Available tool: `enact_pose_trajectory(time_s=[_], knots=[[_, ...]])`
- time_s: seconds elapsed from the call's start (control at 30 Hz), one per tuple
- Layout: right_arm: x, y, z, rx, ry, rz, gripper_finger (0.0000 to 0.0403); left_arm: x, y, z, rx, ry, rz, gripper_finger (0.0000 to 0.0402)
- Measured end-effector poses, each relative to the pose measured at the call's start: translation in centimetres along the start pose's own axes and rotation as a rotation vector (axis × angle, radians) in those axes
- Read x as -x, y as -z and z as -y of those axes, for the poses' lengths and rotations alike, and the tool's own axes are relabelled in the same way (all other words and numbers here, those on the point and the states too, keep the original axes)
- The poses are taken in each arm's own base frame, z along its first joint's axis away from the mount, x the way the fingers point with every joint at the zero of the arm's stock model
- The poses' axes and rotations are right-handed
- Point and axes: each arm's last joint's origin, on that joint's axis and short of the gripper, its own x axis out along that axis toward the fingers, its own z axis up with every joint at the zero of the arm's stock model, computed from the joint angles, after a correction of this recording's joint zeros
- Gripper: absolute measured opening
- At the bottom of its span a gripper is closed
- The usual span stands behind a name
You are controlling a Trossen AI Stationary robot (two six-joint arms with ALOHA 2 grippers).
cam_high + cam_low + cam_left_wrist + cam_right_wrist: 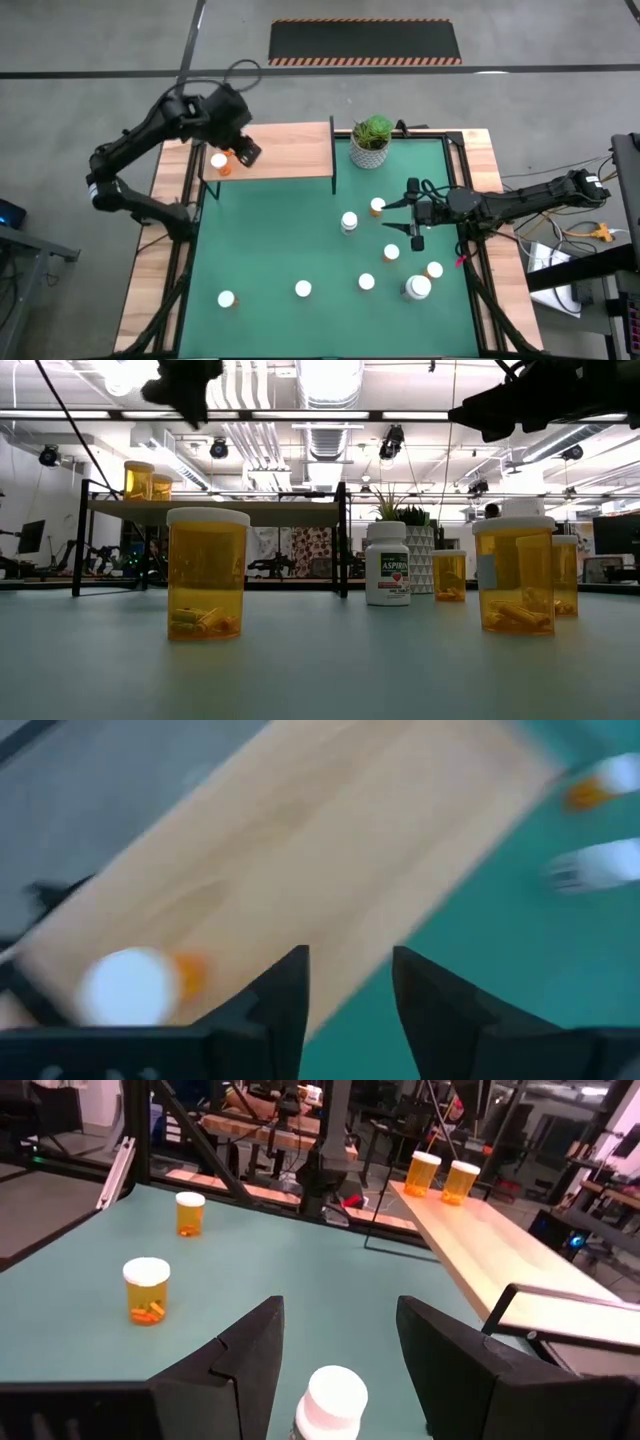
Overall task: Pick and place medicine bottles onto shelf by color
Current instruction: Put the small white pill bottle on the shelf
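Note:
The shelf (285,150) stands at the mat's far left. Two orange bottles (424,1172) (461,1180) stand on its left end; the high view shows one of them (220,163). My left gripper (247,152) (350,965) hovers above that end, open, nothing between its fingers, with a bottle (130,985) beside it. My right gripper (390,217) (340,1315) is held level over the mat's right half, open. A white bottle (333,1400) (349,221) stands upright just ahead of and below its fingers, untouched. Several more orange bottles (390,252) (303,289) stand on the mat.
A potted plant (371,140) stands at the far edge beside the shelf's right end. A wider bottle (417,288) stands near the mat's right front, an orange one (377,206) close to my right gripper. The mat's left middle (260,240) is bare.

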Motion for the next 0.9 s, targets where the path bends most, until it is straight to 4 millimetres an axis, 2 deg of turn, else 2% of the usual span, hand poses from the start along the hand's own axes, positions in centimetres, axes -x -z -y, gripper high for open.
enact_pose_trajectory(time_s=[0.1,0.27,0.37,0.53,0.7,0.9], knots=[[0.0,0.0,0.0,0.015,0.001,0.002,0.0187,0.3,0.1,3.0,-0.042,0.108,0.085,0.0111],[0.0,-0.1,0.0,0.037,0.002,0.008,0.0187,0.6,1.0,9.3,-0.231,0.324,0.252,0.0104],[0.0,-0.1,0.0,0.043,0.004,0.015,0.0187,0.5,2.5,13.0,-0.362,0.413,0.337,0.0104],[0.0,-0.2,0.1,0.043,0.006,0.024,0.0187,-0.5,6.6,17.8,-0.600,0.531,0.395,0.0104],[0.0,-0.2,0.1,0.034,0.007,0.023,0.0187,-2.2,11.5,20.6,-0.734,0.630,0.383,0.0104],[0.0,-0.2,0.1,-0.014,0.013,0.022,0.0187,-4.7,16.3,21.9,-0.773,0.746,0.434,0.0104]])
